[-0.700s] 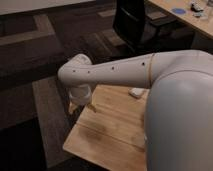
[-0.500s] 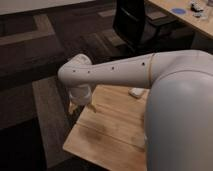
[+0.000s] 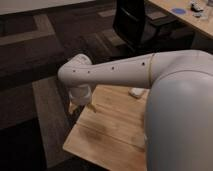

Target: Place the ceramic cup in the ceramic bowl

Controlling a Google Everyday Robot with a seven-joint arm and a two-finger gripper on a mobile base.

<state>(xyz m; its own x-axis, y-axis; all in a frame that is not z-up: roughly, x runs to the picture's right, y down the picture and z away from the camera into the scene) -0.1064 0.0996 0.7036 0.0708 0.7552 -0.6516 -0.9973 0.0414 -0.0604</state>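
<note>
Pincer (image 3: 76,106): low over the table's (image 3: 112,132) far-left corner; part open, holding nothing. Ceramic cup, ceramic bowl: not visible, possibly behind the arm (image 3: 115,70). Risk: an unseen item gets knocked off the edge.

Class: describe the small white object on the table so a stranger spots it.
Find the light wooden table. At its far edge, beside the white robot arm, lies the small white object; the gripper hangs further left. Nothing else white lies on the wood.
</note>
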